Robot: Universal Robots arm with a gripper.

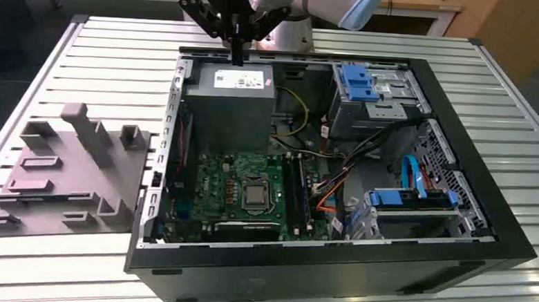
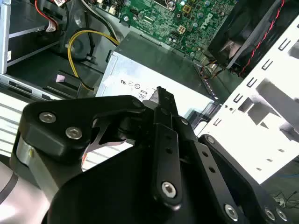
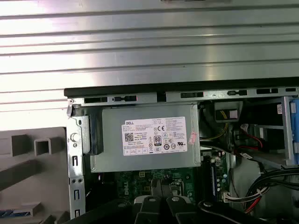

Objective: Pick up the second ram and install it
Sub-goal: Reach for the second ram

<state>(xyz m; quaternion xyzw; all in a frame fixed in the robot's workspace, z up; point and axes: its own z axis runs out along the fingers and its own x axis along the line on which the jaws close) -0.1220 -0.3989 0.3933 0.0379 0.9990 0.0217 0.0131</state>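
Over the case's far rim: the gripper (image 1: 236, 58) is held pointing down, above the far end of the power supply (image 1: 227, 111).
Jaws: they are seen pressed together in the exterior view. In the second wrist view the fingers (image 2: 164, 135) are lined up one behind the other, with the supply's white label beyond them.
Second ram: its place cannot be told for sure.
Dark strips (image 1: 296, 190): two long, narrow, blackish strips are seen side by side on the green motherboard (image 1: 232, 170). They lie just to the exterior view's right of the socket (image 1: 251, 194) and run from near to far. Stick and slot cannot be told apart there.
Tray (image 1: 65, 182): grey and moulded, it is laid on the slatted table (image 1: 495, 73) to the exterior view's left of the case, well apart from the gripper.
Case (image 1: 337, 279): black, it is laid on its side with the open side up.
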